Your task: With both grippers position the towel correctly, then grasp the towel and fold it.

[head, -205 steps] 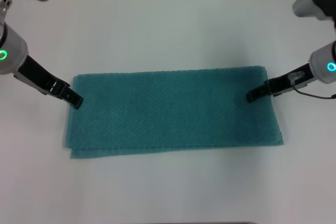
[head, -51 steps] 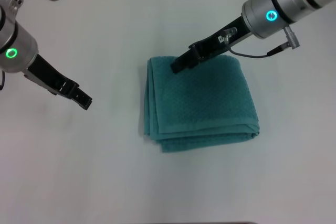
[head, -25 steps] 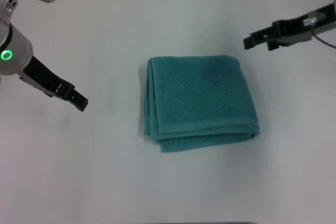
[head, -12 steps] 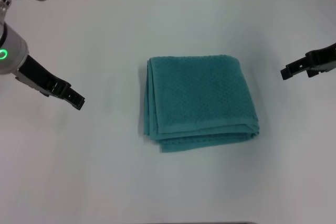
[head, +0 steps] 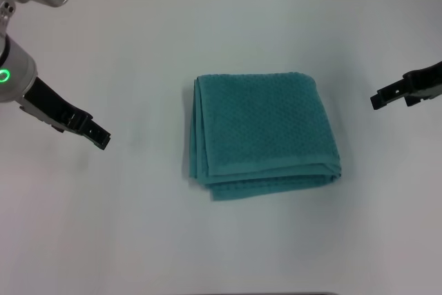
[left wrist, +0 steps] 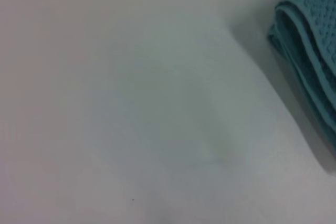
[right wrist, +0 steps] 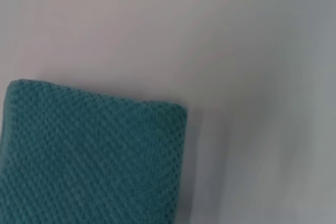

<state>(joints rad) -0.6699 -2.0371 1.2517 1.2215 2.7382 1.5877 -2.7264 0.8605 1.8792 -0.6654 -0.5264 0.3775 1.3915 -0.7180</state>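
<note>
Head looks down; wrists share towel (head: 262, 132).

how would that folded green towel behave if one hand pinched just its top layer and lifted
Likely floppy: the towel is soft terry, so it would sag. Its stacked layers show loose edges at the left side, so pinching one layer would probably unfold it. The bumpy weave should grip well, not slip.
</note>
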